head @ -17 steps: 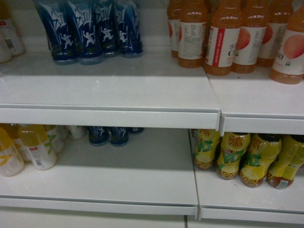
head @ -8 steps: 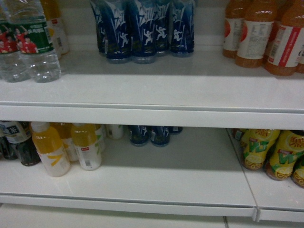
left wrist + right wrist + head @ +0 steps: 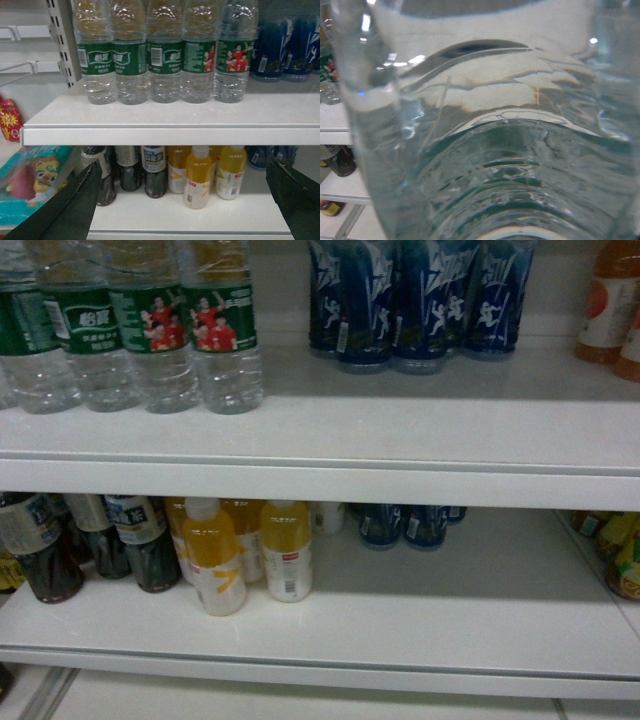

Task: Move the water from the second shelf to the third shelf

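While the left pincer [image 3: 183,167] hangs released, its two dark fingers [image 3: 75,205] spread wide to either lower corner of its wrist view and touching nothing, the gap between them frames the lower shelf [image 3: 240,212]. Straight ahead of the gap stand yellow juice bottles [image 3: 198,175] with white caps, and just to their left, nearer the left finger, dark drink bottles [image 3: 154,170] with pale labels. Above the pincer runs the white front edge of the upper shelf [image 3: 170,136], and on it, upright and side by side, stands a row of water bottles [image 3: 165,55], clear and ribbed with green labels, the rightmost showing figures in red. Up and to the right of the pincer, beside that row, are dark blue bottles [image 3: 285,45]. Out past the left finger, on the neighbouring shelves, lie a colourful snack packet [image 3: 30,180] and, higher, a red packet [image 3: 9,120]. The right pincer itself does not show in any view, so I cannot tell whether it is clenched; its wrist camera is filled by one water bottle [image 3: 510,150], clear ribbed plastic pressed very close to the lens, with a hint of green low down and a sliver of the shelves at its left edge.
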